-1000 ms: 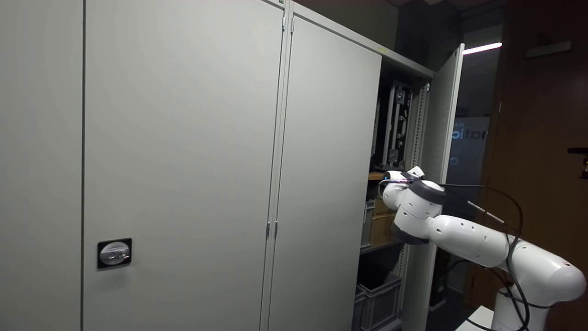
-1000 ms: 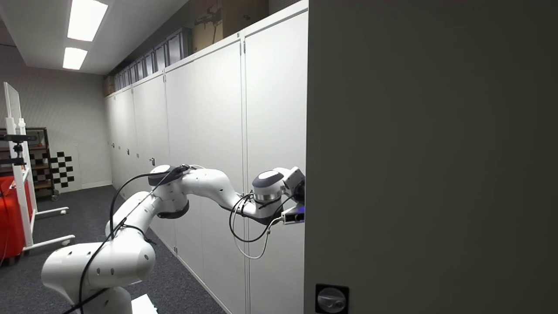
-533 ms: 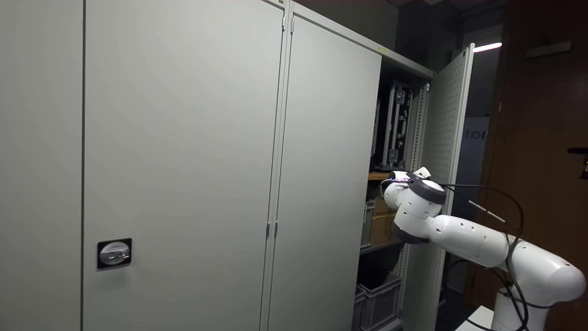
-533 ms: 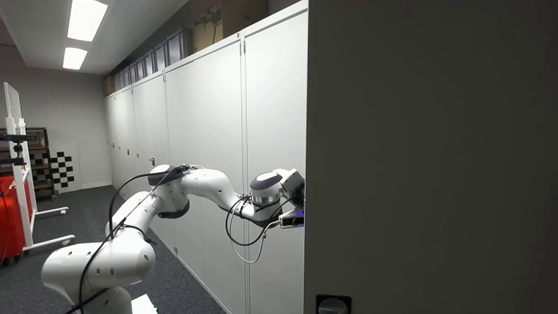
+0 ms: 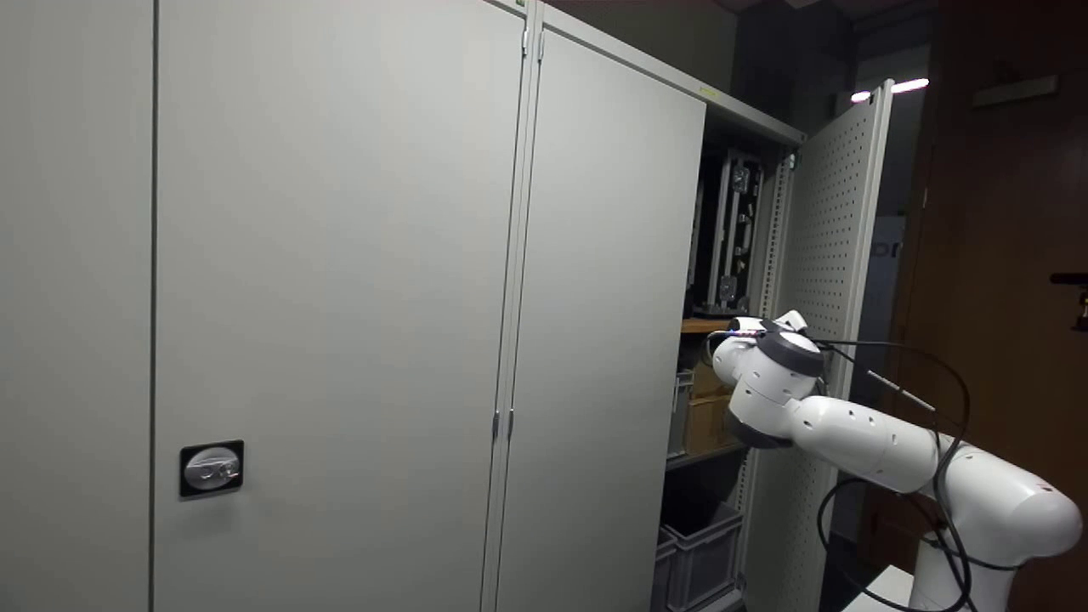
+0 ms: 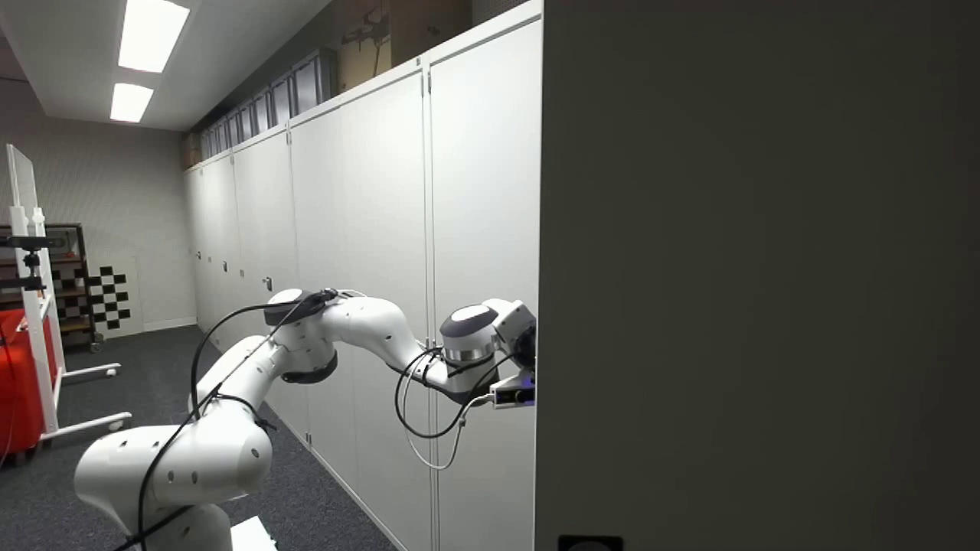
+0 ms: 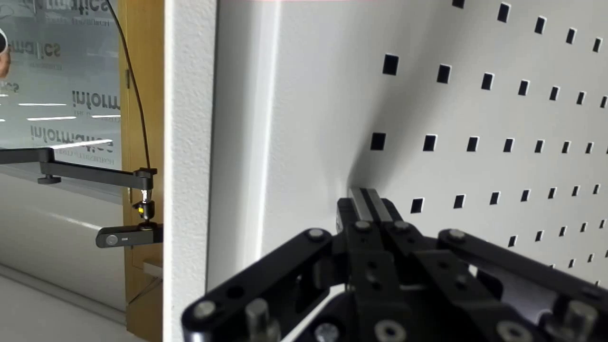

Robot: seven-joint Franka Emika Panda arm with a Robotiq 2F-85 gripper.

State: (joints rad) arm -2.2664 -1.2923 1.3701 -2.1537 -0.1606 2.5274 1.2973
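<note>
Main risk, as judged: slip. The fingertips meet smooth painted sheet with nothing to grasp, so an oblique push could skid them along the cabinet door — or catch a corner in a punched slot. Second risk: overswing. A camera on a black bracket shows past the free edge; pushing too far might bring door and camera together, though the gap cannot be judged. Third: the slack cable loop, seen in an exterior view, could snag on that edge.

Door position: open, standing out beyond a closed leaf, a shelf exposed between the two.

End effector: gripper fully closed, fingers side by side, nothing between them. Tips appear to touch the perforated inner face, between the free edge and the slots — their shadow runs right up to them. Contact force: cannot tell.
</note>
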